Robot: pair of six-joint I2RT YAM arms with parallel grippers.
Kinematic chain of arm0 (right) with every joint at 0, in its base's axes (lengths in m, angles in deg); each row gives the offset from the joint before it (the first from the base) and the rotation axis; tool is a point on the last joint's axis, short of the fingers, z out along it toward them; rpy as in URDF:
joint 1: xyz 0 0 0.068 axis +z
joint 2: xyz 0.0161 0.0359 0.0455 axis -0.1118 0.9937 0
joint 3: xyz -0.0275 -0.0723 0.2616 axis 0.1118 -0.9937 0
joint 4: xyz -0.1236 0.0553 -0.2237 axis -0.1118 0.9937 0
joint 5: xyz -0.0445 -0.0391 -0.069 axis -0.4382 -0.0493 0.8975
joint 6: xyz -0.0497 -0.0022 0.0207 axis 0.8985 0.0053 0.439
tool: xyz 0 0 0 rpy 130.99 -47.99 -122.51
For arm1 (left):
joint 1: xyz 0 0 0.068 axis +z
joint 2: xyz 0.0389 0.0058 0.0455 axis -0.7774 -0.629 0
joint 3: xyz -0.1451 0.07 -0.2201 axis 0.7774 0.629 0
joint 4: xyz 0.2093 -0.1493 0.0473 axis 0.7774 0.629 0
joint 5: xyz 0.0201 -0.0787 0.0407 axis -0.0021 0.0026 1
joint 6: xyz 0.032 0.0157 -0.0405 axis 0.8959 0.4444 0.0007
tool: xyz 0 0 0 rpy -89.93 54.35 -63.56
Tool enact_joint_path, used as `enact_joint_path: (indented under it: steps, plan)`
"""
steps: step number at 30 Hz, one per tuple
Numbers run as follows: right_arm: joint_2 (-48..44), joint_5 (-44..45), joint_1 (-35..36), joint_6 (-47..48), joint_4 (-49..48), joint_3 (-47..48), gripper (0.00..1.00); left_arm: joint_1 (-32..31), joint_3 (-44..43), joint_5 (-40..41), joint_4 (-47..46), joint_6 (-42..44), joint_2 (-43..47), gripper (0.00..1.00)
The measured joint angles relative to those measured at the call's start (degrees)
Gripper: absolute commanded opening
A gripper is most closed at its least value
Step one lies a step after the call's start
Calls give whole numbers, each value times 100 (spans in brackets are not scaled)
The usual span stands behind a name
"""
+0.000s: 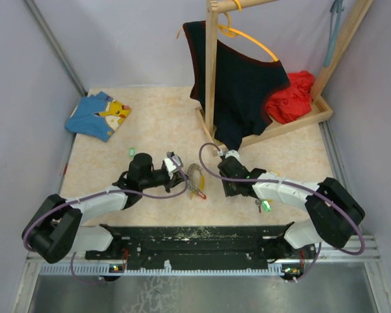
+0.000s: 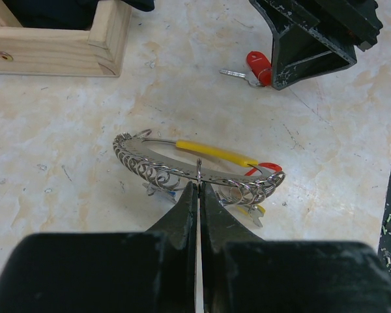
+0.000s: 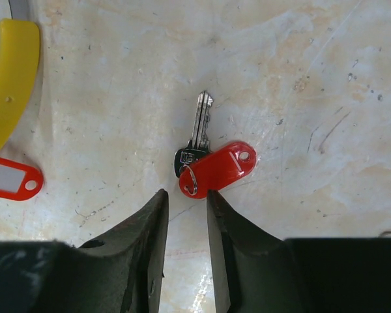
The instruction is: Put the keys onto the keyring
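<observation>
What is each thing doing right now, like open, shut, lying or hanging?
left hand, shut on the keyring.
right hand, open above the red-tagged key.
keyring, held up off the table, pinched at a small loop.
red-tagged key, lying flat, loose.
black top, hanging.
red cloth, crumpled.

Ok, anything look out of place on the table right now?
Nothing damaged. One small green tag lies alone toward the crumpled blue garment, apart from the yellow-and-silver keyring and the red-tagged silver key.

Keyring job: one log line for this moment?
left fingers: shut on keyring | right fingers: open, over key | key: red tag, flat on table, not gripped
</observation>
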Motion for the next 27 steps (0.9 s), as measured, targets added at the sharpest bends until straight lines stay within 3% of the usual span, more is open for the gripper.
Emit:
enact_joint_path:
  steps: [11, 27]
  plan:
    - [0, 79, 26, -225, 658, 485, 31, 0, 0, -20, 2, 2, -2, 1]
    - [470, 188, 26, -345, 669, 592, 17, 0, 0, -39, 22, 13, -37, 1]
